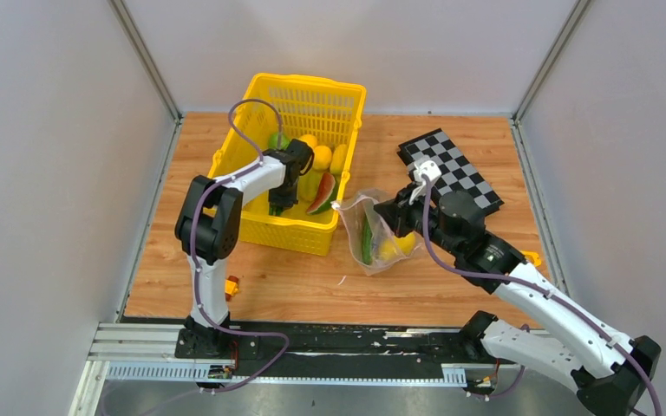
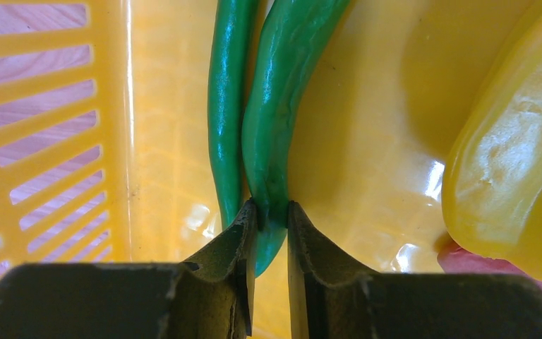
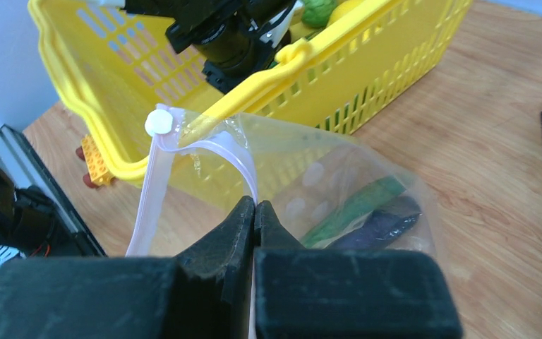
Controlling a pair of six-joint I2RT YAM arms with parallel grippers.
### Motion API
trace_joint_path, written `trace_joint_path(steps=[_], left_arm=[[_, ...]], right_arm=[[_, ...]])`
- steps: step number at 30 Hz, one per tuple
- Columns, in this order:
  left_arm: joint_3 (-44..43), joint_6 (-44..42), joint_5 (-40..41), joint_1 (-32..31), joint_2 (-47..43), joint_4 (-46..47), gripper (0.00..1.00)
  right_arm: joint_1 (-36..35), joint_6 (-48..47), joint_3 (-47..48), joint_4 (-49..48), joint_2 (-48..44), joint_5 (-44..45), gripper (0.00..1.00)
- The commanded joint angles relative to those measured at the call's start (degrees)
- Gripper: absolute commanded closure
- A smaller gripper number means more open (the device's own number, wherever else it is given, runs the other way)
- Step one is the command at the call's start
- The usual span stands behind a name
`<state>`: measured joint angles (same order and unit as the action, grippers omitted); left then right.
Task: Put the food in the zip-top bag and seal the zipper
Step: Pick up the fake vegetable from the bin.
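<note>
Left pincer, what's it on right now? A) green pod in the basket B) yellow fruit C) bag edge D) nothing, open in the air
A: the left pincer is closed on the tip of a green pod lying in the basket. The right pincer is the one pinching the edge of the bag.

Wooden table (image 1: 295, 286): yellow basket (image 1: 299, 230), chequerboard (image 1: 460, 169), zip-top bag (image 1: 352, 217), small orange toy (image 1: 231, 286) by left edge.
</note>
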<state>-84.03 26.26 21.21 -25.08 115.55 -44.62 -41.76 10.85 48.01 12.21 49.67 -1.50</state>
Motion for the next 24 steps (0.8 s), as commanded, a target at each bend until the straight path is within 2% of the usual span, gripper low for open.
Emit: trace_joint_path(steps=[1, 4, 7, 15, 24], left_arm=[[0.86, -0.81, -2.71, 0.23, -2.27, 1.25, 0.86], [0.78, -1.05, -3.23, 0.25, -2.84, 1.26, 0.90], [0.41, -1.40, -4.11, 0.21, -3.38, 0.76, 1.00], [1.27, -1.66, -3.60, 0.21, -8.44, 0.41, 1.00], [0.02, -2.88, -3.57, 0.21, -11.78, -1.42, 1.00]], right_arm=[[-2.25, -0.93, -0.84, -5.60, 0.73, 1.34, 1.00], [-2.28, -0.62, -1.16, -7.71, 0.97, -2.44, 1.00], [-2.30, -0.37, -1.25, -8.28, 0.65, -2.62, 1.00], [-2.16, -0.83, -4.03, -6.89, -4.92, 9.77, 1.00], [-2.11, -0.62, -2.97, -6.17, -3.67, 9.64, 1.00]])
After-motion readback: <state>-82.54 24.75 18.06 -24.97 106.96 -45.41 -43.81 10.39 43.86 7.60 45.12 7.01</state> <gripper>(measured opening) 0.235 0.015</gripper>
